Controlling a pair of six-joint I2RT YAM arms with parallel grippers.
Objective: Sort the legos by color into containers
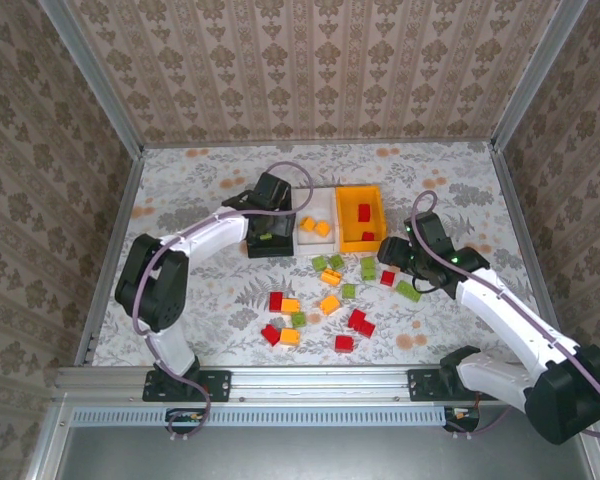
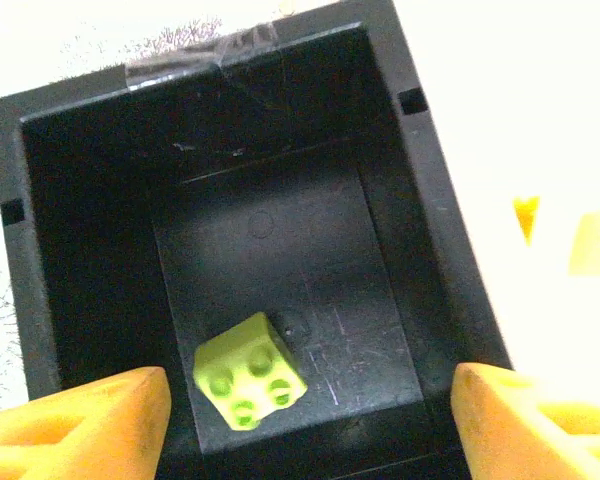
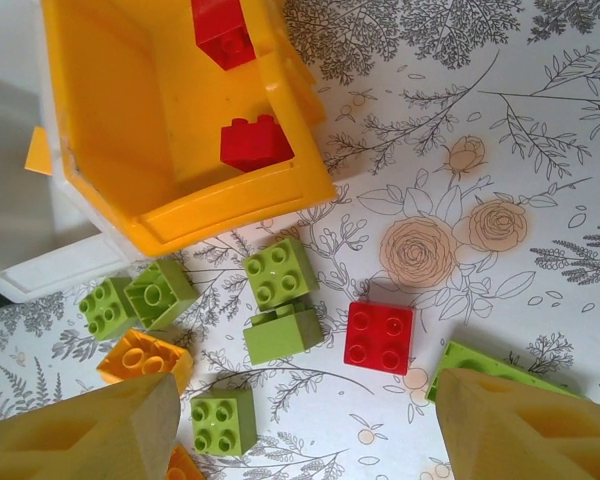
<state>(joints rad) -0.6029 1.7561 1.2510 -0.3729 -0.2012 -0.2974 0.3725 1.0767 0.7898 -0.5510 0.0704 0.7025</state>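
Legos (image 3: 378, 337) lie beneath the wide-open, empty right hand (image 3: 305, 400).

A lab test booth: wallpapered panels (image 1: 310, 70), aluminium frame (image 1: 320, 380), floral tablecloth (image 1: 185, 185).

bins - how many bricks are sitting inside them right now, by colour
green bricks: 1, in the black bin
orange bricks: 2, in the white bin
red bricks: 2, in the yellow bin
total: 5
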